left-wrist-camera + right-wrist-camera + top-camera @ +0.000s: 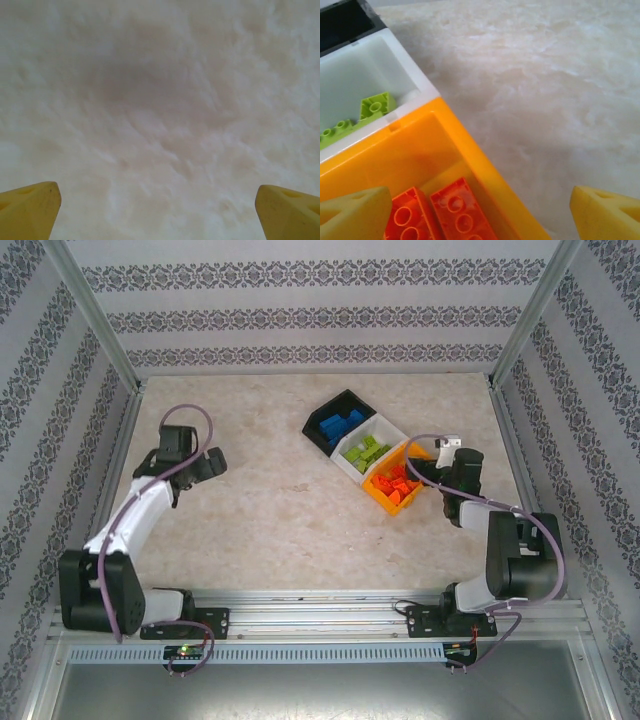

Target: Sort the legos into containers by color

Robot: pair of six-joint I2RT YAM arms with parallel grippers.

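Three joined containers sit right of the table's middle: a black bin (340, 418) with blue legos (340, 426), a white bin (358, 468) with lime green legos (365, 451), and an orange-yellow bin (380, 498) with orange-red legos (398, 485). My right gripper (428, 470) stands open at the orange-yellow bin's right corner (485, 175), nothing between its yellow fingertips (607, 212). Orange-red legos (457, 212) lie below it, green legos (375, 107) in the white bin (415, 90). My left gripper (212, 462) is open over bare table at the left, its yellow fingertips (27, 210) wide apart.
The marble-patterned table (270, 510) is walled by patterned panels on three sides. A metal rail (320, 615) runs along the near edge with both arm bases on it. Open tabletop (160, 110) lies under the left gripper.
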